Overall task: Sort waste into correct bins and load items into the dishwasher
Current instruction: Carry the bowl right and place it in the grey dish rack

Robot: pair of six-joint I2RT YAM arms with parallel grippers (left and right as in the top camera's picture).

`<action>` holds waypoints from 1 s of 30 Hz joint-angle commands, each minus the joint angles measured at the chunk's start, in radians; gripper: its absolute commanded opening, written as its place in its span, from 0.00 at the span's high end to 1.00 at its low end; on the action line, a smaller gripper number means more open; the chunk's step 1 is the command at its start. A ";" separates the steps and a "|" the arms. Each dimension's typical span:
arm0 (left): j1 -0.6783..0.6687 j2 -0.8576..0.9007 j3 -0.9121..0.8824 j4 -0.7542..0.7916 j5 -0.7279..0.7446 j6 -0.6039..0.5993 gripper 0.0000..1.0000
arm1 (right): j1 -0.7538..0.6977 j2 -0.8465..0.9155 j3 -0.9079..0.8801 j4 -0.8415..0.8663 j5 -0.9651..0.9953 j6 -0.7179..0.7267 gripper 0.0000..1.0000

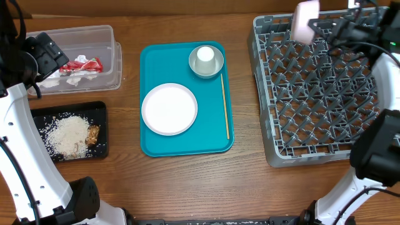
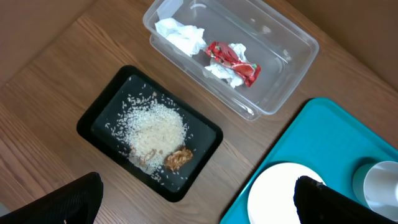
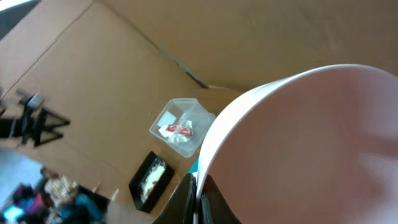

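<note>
Clamping the thin rim of the smooth pinkish-white bowl (image 3: pixel 298 143), the right gripper (image 3: pixel 200 200), closed tight, holds it on edge over the far left corner of the grey pegged dish rack (image 1: pixel 312 106). The left wrist view alone shows the left gripper (image 2: pixel 198 182) spread wide and empty, looking down on grainy rice crumbs (image 2: pixel 155 127) in the black tray (image 2: pixel 93 121).

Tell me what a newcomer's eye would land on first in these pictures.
The flat teal tray in the middle stands out, carrying a white round dish and a grey bowl with a small white cup in it. At the right, the right gripper holds a small pinkish-white bowl by the far corner of the large grey plastic dish rack. On the left, white rice-like crumbs lie in the shallow black rectangular tray.
</note>
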 commanded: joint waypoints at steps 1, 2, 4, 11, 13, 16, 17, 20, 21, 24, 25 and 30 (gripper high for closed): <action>0.000 0.006 -0.002 -0.002 -0.010 -0.010 0.00 | 0.014 0.012 0.008 0.010 0.156 0.181 0.96; 0.000 0.006 -0.003 -0.002 -0.010 -0.010 0.00 | 0.016 0.012 0.008 0.010 0.185 0.206 0.96; 0.000 0.006 -0.002 -0.002 -0.010 -0.010 0.00 | 0.018 0.013 0.008 0.010 0.214 0.229 0.96; 0.000 0.006 -0.003 -0.002 -0.010 -0.010 0.00 | 0.018 0.013 0.000 -0.019 0.319 0.278 0.96; 0.000 0.006 -0.003 -0.002 -0.010 -0.010 0.00 | 0.022 0.023 -0.001 -0.025 0.318 0.277 0.96; 0.000 0.006 -0.003 -0.002 -0.010 -0.010 0.00 | 0.024 0.043 -0.001 -0.045 0.318 0.278 0.96; 0.000 0.006 -0.003 -0.002 -0.010 -0.010 0.00 | 0.024 0.050 -0.002 -0.052 0.318 0.277 0.96; 0.000 0.006 -0.003 -0.002 -0.010 -0.010 0.00 | 0.020 0.058 -0.003 -0.063 0.318 0.278 0.96; 0.000 0.006 -0.003 -0.002 -0.010 -0.010 0.00 | 0.018 0.058 -0.003 -0.066 0.318 0.280 0.96; 0.000 0.006 -0.003 -0.002 -0.010 -0.010 0.00 | 0.010 0.058 -0.003 -0.072 0.318 0.305 0.96; 0.000 0.006 -0.003 -0.002 -0.010 -0.010 0.00 | 0.009 0.058 -0.003 -0.074 0.319 0.312 0.96; 0.000 0.006 -0.003 -0.002 -0.010 -0.010 0.00 | 0.003 0.058 -0.003 -0.101 0.345 0.315 0.96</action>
